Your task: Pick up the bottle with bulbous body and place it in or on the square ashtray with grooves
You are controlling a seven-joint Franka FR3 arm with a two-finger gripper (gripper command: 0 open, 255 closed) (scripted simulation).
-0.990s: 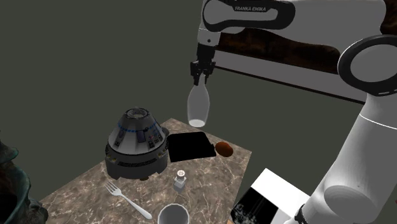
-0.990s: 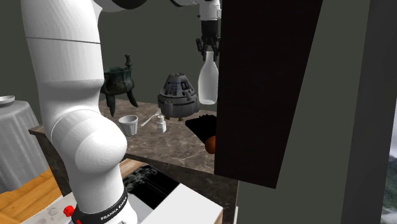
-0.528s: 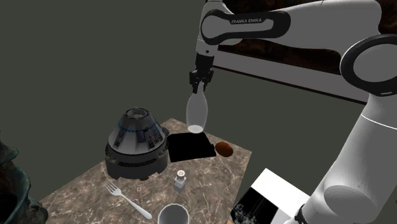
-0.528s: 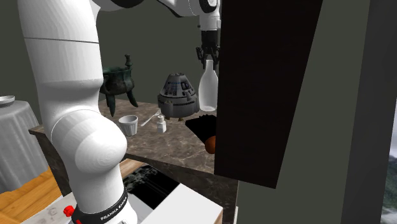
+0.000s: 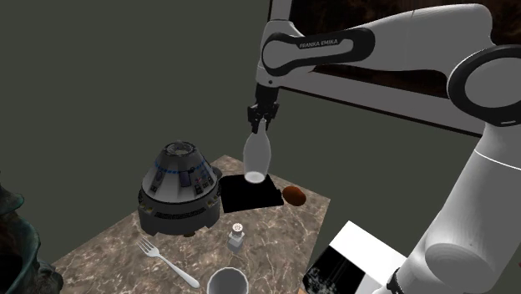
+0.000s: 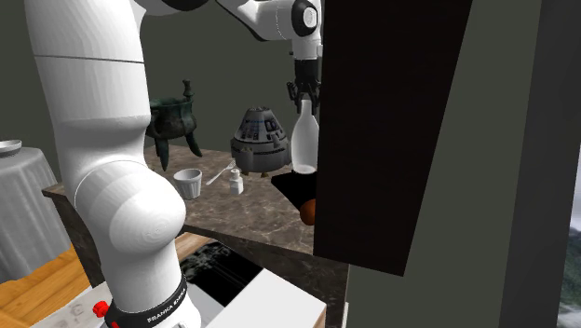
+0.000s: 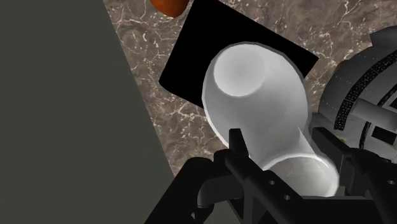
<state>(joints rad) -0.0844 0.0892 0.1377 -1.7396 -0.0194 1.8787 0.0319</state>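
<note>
The gripper (image 5: 260, 119) is clamping the pale bulbous bottle (image 5: 257, 154) by its neck and holding it upright just over the black square ashtray (image 5: 248, 197), so I'm judging the pick-up done, with lowering and release left.

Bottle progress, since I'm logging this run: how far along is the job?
Done: the pick-up; the gripper is shut on the neck of the white bottle. In hand: it hangs upright over the black square ashtray, base near it; contact is unclear. Left: set it down and let go.
</note>
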